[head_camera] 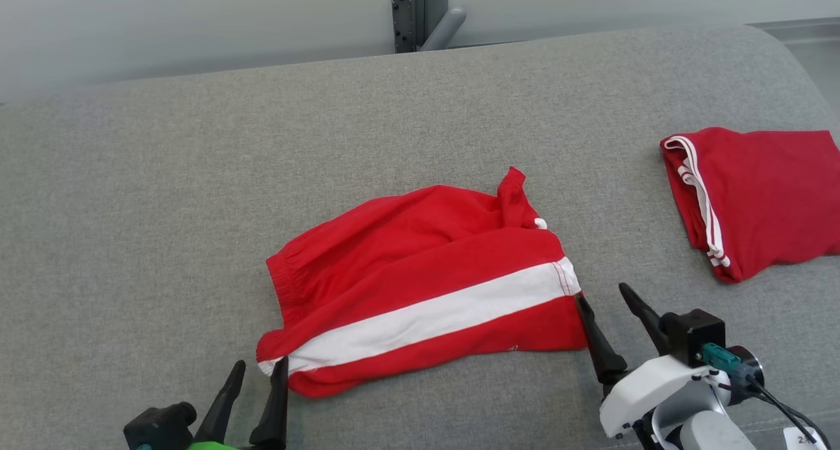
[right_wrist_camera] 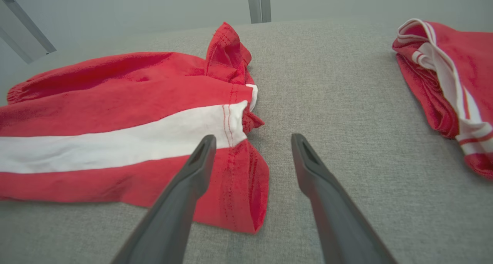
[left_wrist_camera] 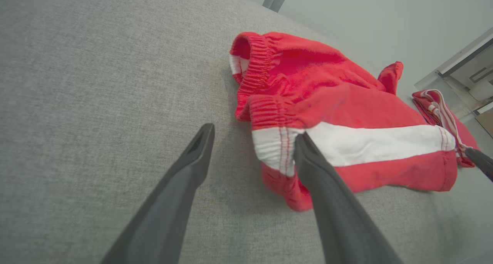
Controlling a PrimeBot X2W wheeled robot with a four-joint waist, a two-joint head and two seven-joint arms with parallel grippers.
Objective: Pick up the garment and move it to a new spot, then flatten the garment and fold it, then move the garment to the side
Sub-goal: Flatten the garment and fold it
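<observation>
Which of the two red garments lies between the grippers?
The middle garment with one broad white band: left gripper and right gripper at its ends. The thin-striped garment lies folded farther right.

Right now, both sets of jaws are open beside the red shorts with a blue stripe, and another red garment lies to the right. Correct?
No: the head view shows the stripe on the red shorts is white, not blue; the rest holds.

A grey woven surface [head_camera: 197,207] spread wide, its far edge rounded. Beyond it, from ten to two o'clock, ran a plain pale wall [head_camera: 164,23]. At twelve o'clock a grey metal bracket [head_camera: 423,14] stood against it. The light was soft and even.
</observation>
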